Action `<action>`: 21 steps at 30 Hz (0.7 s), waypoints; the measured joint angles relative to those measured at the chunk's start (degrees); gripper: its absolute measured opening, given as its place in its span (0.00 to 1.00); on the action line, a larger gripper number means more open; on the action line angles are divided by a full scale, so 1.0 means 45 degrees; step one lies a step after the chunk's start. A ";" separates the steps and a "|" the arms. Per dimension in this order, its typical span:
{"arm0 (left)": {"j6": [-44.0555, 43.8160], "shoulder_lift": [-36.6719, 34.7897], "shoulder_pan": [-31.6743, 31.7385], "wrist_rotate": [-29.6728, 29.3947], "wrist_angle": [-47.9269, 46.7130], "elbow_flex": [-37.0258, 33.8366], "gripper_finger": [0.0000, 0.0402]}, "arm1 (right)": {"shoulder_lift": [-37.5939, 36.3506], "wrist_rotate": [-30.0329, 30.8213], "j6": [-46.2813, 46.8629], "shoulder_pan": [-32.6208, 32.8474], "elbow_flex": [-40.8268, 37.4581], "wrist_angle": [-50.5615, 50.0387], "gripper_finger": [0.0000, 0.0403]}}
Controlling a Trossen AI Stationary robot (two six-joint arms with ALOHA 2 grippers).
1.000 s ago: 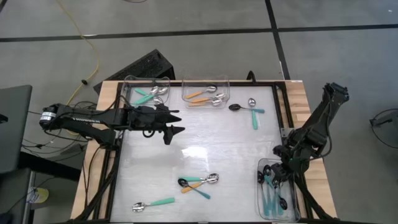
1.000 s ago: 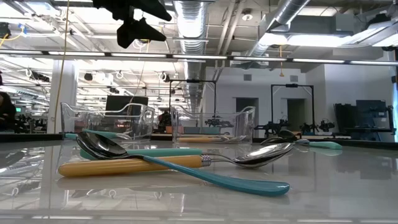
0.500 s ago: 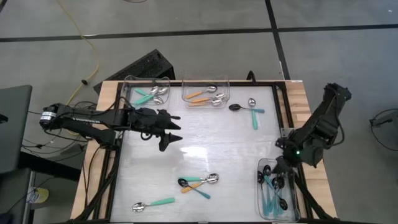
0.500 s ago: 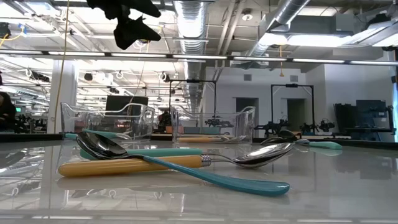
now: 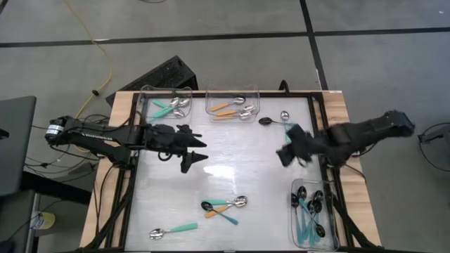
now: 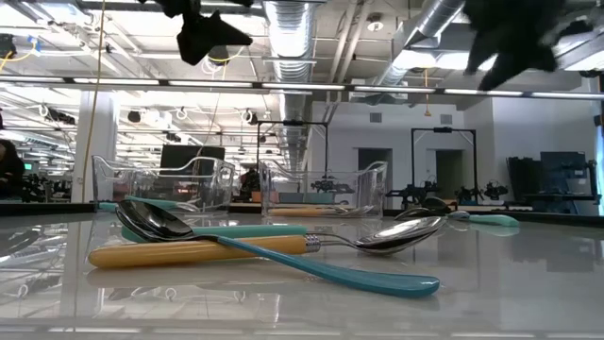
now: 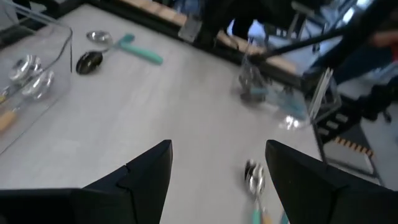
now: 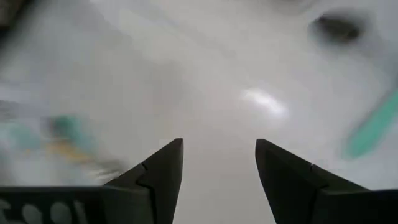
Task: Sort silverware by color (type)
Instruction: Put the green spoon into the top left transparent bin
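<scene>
Three spoons [image 5: 225, 206] lie crossed on the white table near its front; in the low view [image 6: 264, 244] they are close by, with teal and orange handles. A silver spoon with a teal handle [image 5: 172, 230] lies at the near left. A black and a silver spoon with teal handles [image 5: 280, 121] lie at the far right. My left gripper [image 5: 195, 156] is open and empty above the table's left middle; it also shows in its wrist view [image 7: 217, 146]. My right gripper [image 5: 285, 152] is open and empty above the right middle; it also shows in its wrist view [image 8: 219, 144].
Two clear bins stand at the far edge: one with teal-handled spoons [image 5: 166, 104], one with orange-handled spoons [image 5: 233, 105]. A third bin [image 5: 313, 214] with black teal-handled spoons stands at the near right corner. The table's middle is bare between the grippers.
My right gripper has swung away from above the near right bin, going toward the table's far edge and left, and now hangs over the right middle of the table. My left gripper has drifted a little toward the near edge. The spoons have stayed put.
</scene>
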 joint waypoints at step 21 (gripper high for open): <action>-0.3041 0.0000 -0.1410 -0.2462 0.0196 0.0000 0.61 | 0.7608 -0.3047 -1.6987 -1.0852 -0.0242 0.3547 0.55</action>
